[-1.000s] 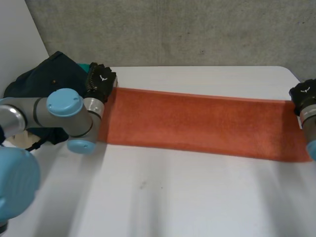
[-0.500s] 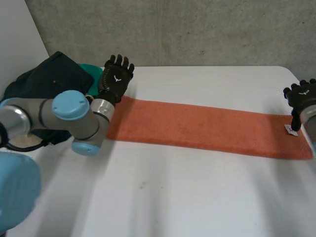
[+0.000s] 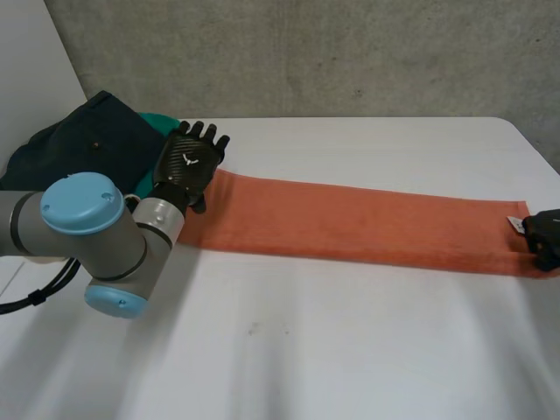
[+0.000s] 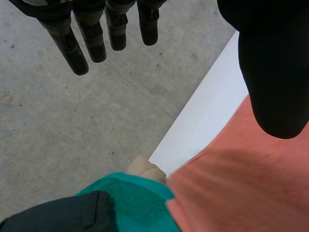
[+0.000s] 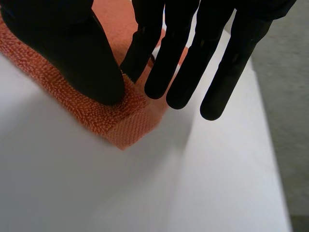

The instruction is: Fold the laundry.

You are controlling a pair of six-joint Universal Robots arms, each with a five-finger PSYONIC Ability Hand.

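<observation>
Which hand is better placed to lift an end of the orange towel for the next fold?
Right. The right hand pinches the orange towel at its corner; the left hand hovers open by the other end.

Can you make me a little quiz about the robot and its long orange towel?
1. True or false: the long orange terry towel lies stretched out across the white table.
2. Which hand pinches a corner of the towel? A) the left hand B) the right hand C) neither
3. Fill in: by the towel's end at the left hand lies a dark navy garment with a ____ cloth next to it.
Key: 1 true; 2 B; 3 green.
</observation>
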